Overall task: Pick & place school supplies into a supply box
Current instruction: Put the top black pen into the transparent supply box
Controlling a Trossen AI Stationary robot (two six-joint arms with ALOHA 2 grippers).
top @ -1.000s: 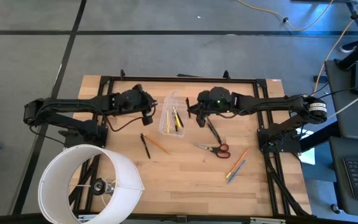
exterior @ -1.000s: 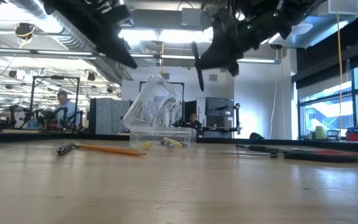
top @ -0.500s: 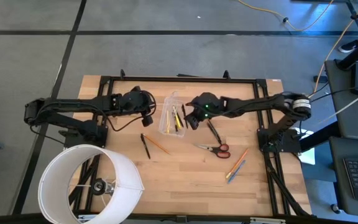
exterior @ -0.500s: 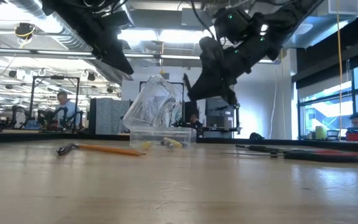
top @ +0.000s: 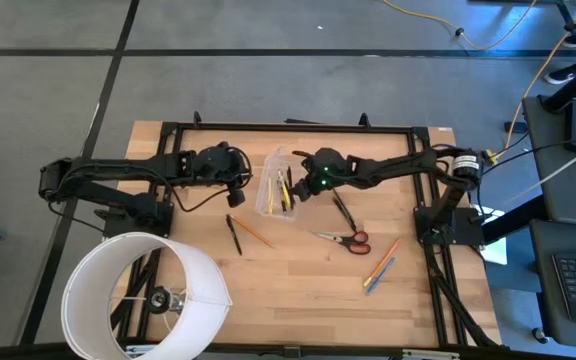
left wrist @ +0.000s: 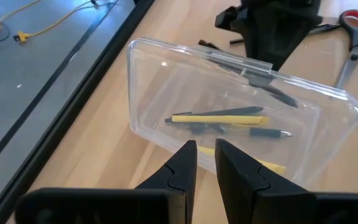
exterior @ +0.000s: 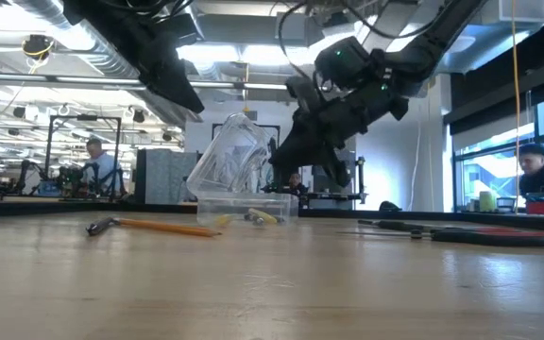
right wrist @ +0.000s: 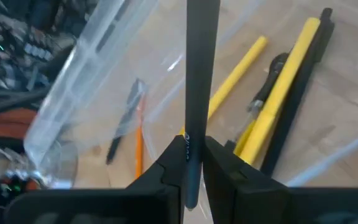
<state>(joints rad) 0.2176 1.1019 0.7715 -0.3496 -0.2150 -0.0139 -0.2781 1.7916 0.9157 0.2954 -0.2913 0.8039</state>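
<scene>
Black pen (right wrist: 201,74) pinched in the right gripper (top: 306,187) hangs over the clear supply box (top: 273,186), so release comes next, while the left gripper (top: 236,181), nearly closed and empty, waits beside the box.

Lab: exposed ducts (exterior: 55,28), workstations (exterior: 64,175)

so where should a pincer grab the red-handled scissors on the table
Take the scissors at the pivot, where the silver blades meet the red handles, coming straight down. They lie flat and closed on the table with a black pen right by their handles, and that narrow neck fits between two fingers.
</scene>
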